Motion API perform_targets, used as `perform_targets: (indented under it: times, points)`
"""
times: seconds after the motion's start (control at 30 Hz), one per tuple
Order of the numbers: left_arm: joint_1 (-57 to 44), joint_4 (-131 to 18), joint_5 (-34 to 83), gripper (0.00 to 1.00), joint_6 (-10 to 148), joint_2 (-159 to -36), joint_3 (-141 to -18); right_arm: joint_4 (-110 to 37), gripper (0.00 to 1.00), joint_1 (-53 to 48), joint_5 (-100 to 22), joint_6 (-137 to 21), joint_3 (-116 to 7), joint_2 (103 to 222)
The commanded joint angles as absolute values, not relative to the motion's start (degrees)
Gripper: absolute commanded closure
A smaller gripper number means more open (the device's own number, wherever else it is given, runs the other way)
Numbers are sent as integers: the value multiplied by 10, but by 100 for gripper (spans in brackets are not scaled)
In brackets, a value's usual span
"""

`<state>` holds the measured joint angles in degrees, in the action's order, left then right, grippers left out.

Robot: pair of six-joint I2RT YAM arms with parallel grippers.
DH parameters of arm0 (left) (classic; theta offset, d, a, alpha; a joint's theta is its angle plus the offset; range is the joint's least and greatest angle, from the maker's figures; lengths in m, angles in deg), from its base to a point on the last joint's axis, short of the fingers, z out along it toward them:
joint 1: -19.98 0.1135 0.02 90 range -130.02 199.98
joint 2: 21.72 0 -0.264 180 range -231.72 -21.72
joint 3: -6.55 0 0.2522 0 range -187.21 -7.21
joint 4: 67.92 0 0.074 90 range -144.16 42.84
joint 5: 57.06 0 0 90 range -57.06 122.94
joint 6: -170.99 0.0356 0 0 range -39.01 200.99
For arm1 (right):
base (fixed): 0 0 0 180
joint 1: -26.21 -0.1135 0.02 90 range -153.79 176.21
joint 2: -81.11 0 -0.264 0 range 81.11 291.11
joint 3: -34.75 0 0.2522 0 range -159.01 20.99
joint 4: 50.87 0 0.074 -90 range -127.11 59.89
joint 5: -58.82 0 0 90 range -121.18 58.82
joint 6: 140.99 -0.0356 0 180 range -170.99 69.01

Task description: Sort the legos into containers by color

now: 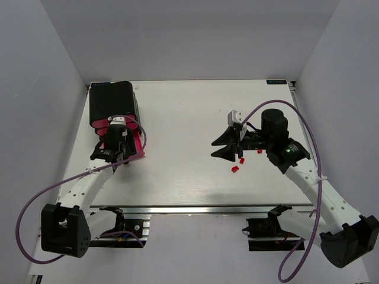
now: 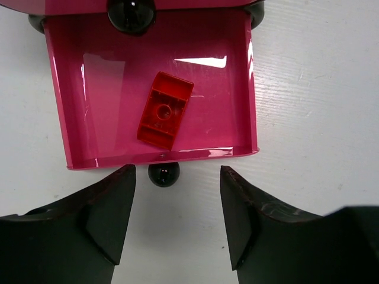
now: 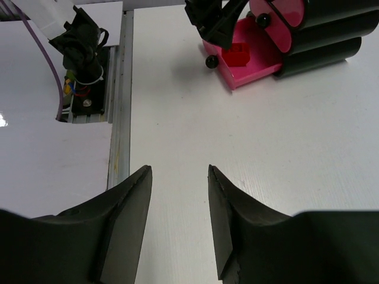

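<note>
The containers are pink drawers in a black housing at the far left. The bottom drawer is pulled out, and one red lego lies flat in it. My left gripper hangs open over the drawer's front edge, with its black knob just off the left finger and nothing held. Three more red legos lie loose on the table at the right. My right gripper stands open and empty just left of them. In the right wrist view its fingers frame only bare table.
The white table is walled on three sides. A metal rail with both arm bases runs along its near edge. A purple cable loops over the right arm. A second knob marks the shut drawer above.
</note>
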<state>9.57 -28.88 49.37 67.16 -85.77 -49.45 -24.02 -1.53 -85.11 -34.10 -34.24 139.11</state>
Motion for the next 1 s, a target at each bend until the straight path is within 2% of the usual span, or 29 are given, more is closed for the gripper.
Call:
perform_targets:
  times: [0.0,0.07,0.23,0.33,0.53,0.97]
  points:
    - [102,-380,483,31,696,-839,-462,-263,51,-13,-880,-341,-336,1390]
    - [108,-402,483,29,710,-838,-446,-261,51,-13,-881,-339,-333,1391]
    - [114,-468,481,15,731,-837,-411,-266,50,-15,-889,-338,-328,1390]
    - [119,-474,483,14,738,-849,-403,-266,50,-12,-888,-335,-327,1392]
    - [130,-521,479,16,756,-868,-379,-265,50,-13,-888,-331,-324,1395]
    - [140,-600,466,26,777,-913,-356,-259,50,-9,-882,-319,-323,1403]
